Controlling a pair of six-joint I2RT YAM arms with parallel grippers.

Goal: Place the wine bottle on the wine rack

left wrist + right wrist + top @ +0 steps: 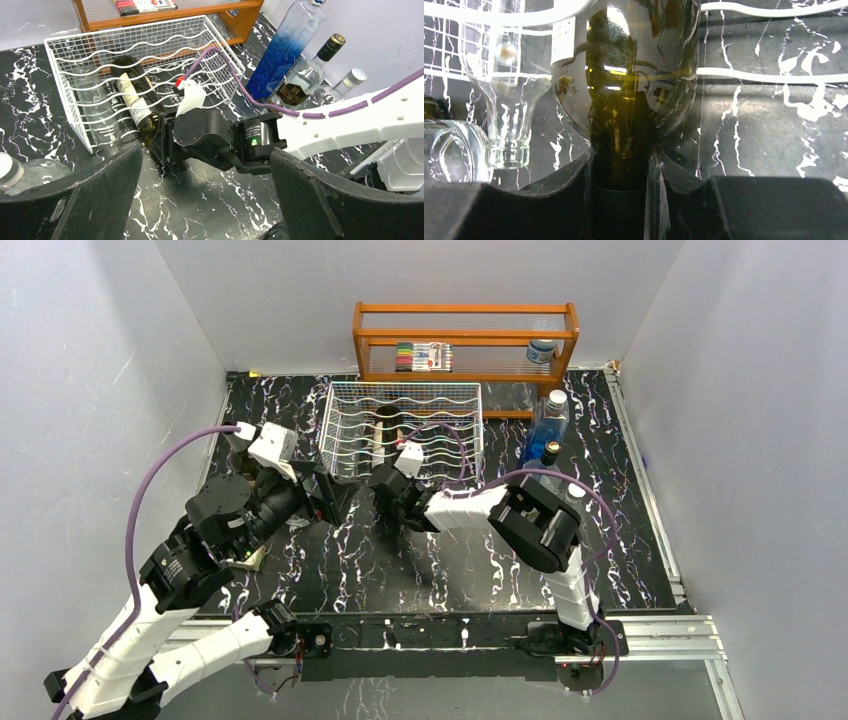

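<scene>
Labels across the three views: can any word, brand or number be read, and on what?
No text is legible anywhere.
On the wine bottle, white label: blurred, unreadable.
On the black-capped clear bottle, dark label: too small to read.
On the marker pack in the orange shelf: too small.

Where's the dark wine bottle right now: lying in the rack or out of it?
In the rack, lying down. The wine bottle rests in a wavy cradle of the wine rack, its neck clamped in the right gripper.
</scene>
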